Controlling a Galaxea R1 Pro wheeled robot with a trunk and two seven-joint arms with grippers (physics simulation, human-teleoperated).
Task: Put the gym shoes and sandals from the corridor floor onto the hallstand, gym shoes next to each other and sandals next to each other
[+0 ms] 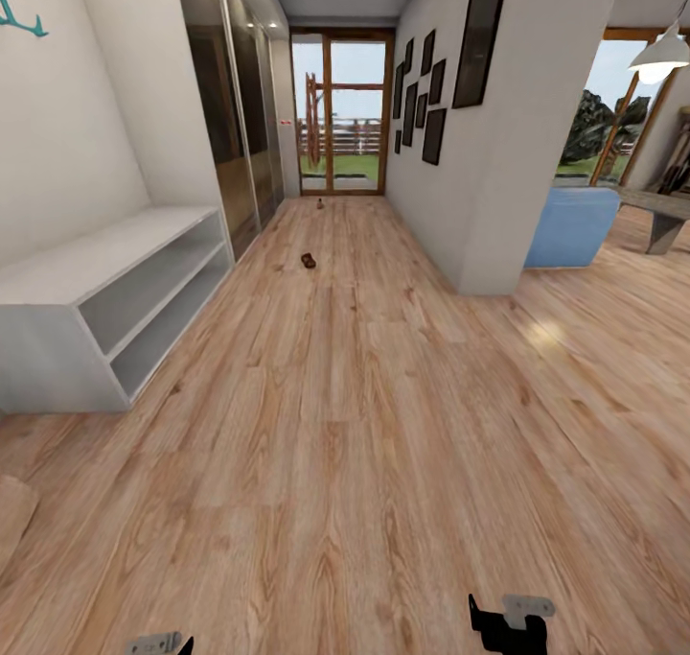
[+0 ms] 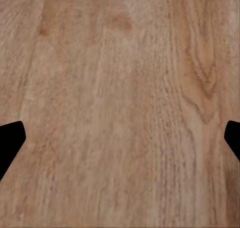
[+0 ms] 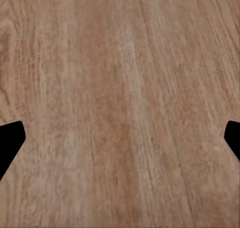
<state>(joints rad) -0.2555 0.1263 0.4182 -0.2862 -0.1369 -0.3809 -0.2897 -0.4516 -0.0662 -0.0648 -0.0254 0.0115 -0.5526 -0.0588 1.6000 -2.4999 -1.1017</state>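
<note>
One brown sandal (image 1: 308,260) lies on the corridor floor (image 1: 364,425), far ahead in the middle of the corridor. A smaller dark speck (image 1: 319,202) sits further on near the glass door, too small to identify. The gym shoes are out of view; the hallstand stands at the left wall. My left gripper (image 1: 161,643) and right gripper (image 1: 508,622) peek in at the head view's lower edge, far from the sandal. In the left wrist view the left gripper (image 2: 120,143) is open over bare planks, and in the right wrist view the right gripper (image 3: 120,143) is open too, holding nothing.
A low white shelf unit (image 1: 105,300) with two open shelves stands at the left wall under teal lettering (image 1: 19,12). Mirrored wardrobe doors (image 1: 235,118) follow it. A white wall corner (image 1: 498,175) and a blue seat (image 1: 572,225) are on the right.
</note>
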